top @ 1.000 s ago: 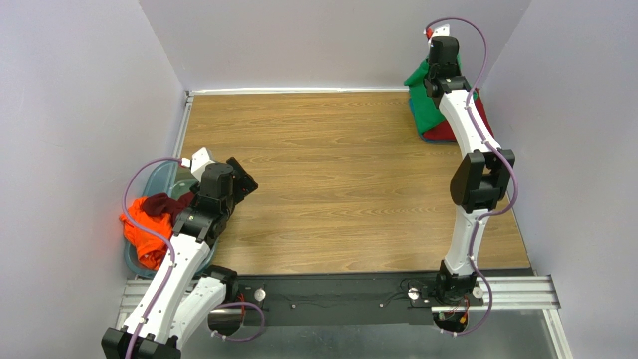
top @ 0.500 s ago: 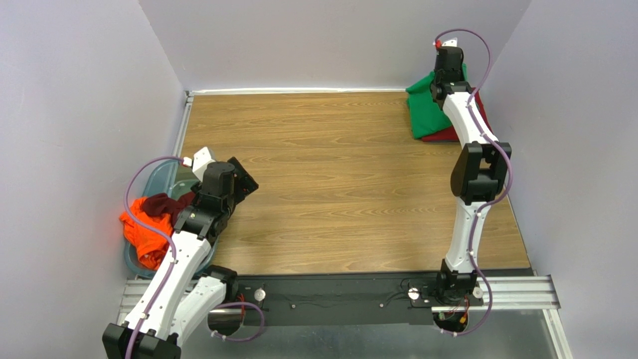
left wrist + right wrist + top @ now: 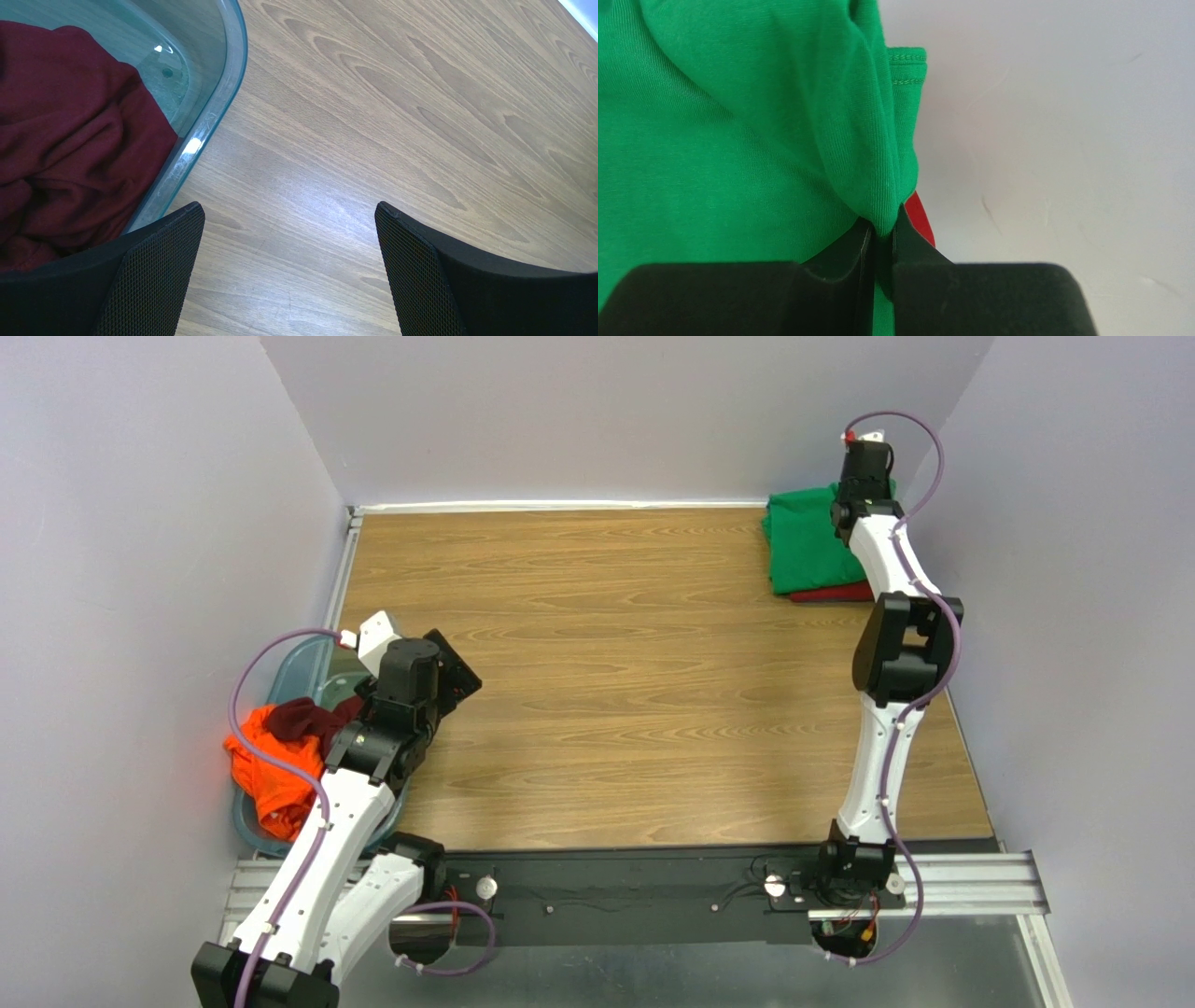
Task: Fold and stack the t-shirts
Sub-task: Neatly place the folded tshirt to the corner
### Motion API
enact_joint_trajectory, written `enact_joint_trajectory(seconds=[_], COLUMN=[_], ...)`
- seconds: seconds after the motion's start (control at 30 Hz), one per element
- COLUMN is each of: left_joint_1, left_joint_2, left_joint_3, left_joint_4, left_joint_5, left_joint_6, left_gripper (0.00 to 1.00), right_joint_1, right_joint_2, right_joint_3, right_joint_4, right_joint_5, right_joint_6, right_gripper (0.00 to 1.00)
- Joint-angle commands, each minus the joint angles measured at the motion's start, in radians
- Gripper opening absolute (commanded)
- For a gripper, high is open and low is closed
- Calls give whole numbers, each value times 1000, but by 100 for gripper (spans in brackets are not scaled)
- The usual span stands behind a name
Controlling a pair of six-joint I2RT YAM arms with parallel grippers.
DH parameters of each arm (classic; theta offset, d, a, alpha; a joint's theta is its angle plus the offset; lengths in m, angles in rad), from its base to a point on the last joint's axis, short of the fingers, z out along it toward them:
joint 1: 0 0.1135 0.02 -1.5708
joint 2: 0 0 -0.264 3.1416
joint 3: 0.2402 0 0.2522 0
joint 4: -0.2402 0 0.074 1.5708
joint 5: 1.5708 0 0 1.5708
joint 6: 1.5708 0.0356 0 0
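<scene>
Stack at far right corner of wooden table (image 3: pixel 631 658): folded bright green cloth t-shirt (image 3: pixel 807 546) on red cloth t-shirt (image 3: pixel 835 592), right gripper (image 3: pixel 882 234) pinching the green edge; apparently left to fold: dark maroon cloth t-shirt (image 3: pixel 63 140) and orange cloth t-shirt (image 3: pixel 267 770) in translucent bluish plastic tub (image 3: pixel 210 119), left gripper (image 3: pixel 286 217) wide, empty, alongside.

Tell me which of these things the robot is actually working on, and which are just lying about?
Part of the job: green t-shirt, pinched in the right gripper; red t-shirt beneath it; orange t-shirt and maroon t-shirt, heaped at the plastic tub.
Just there: the plastic tub itself; wooden table; left gripper, open, holding nothing.
</scene>
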Motion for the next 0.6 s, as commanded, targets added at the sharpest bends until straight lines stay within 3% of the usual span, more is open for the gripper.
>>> enact_joint_trajectory(seconds=[0.0,0.57], left_joint_1=[3,3], left_joint_2=[-2,18], left_joint_3=[32,35], left_joint_4=[-23,-30], left_joint_5=[-51,-61], left_joint_6=[-9,-17], left_gripper=[98,98], right_joint_1=[-29,-102], right_joint_2=[34,99], right_joint_3=[39,117], right_joint_4=[28,29], right_joint_5=[-25,-130], right_joint_6=[20,24], right_gripper=[1,1])
